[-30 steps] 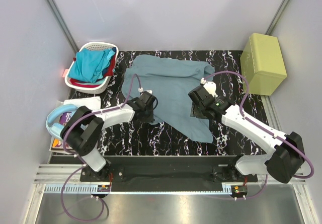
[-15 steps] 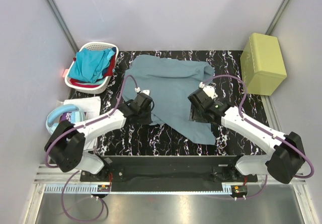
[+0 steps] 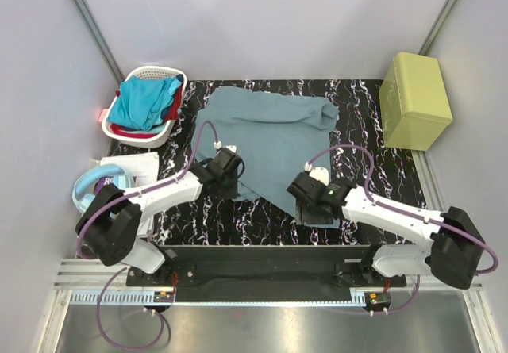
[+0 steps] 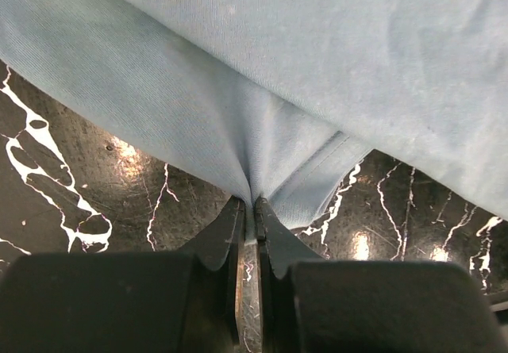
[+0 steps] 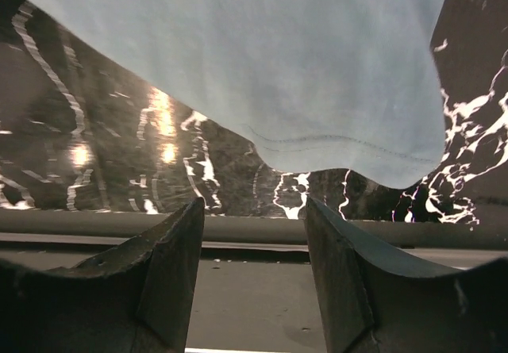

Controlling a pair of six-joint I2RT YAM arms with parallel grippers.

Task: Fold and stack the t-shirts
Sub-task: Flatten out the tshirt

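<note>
Overhead view; two close wrist views, same tee [image 3: 270,131]

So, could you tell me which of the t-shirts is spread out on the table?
The grey-blue t-shirt, lying open on the black marbled table; the turquoise t-shirt and the red t-shirt are bunched in the white basket.
</note>
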